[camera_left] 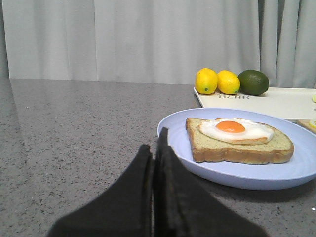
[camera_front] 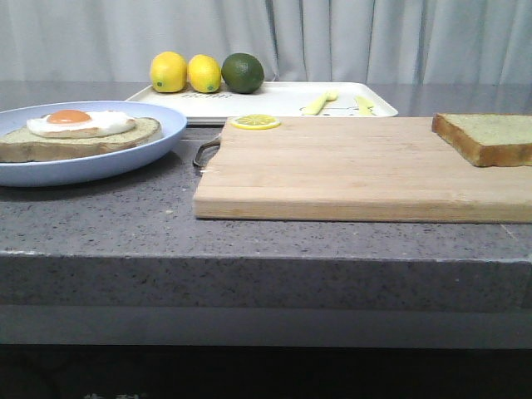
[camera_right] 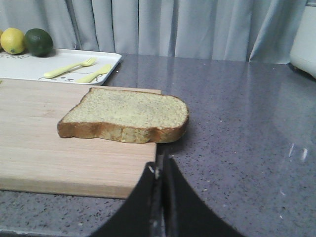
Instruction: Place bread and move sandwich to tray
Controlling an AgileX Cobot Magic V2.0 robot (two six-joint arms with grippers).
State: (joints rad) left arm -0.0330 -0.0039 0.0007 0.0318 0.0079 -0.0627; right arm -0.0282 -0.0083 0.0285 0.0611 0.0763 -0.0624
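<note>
1. In the front view no arm and no gripper can be seen; only the wrist views show them.
2. The left gripper has its two dark fingers pressed together and holds nothing. It stands over the grey worktop, just beside the rim of the blue plate.
3. The right gripper is also closed and empty. It is near the edge of the cutting board, in front of the bread.
4. The bread lies flat on the right end of the board, with one corner hanging over the edge above the worktop. The front view cuts it off at the right border.
5. The sandwich, a slice with a fried egg on top, lies on the plate at the left of the board.
6. The tray is behind the board, and the board hides its near rim in part. It carries two lemons, a dark green lime and yellow cutlery.
7. A lemon slice lies on the far edge of the board.
8. Small print on the tray is too small to read surely.
</note>
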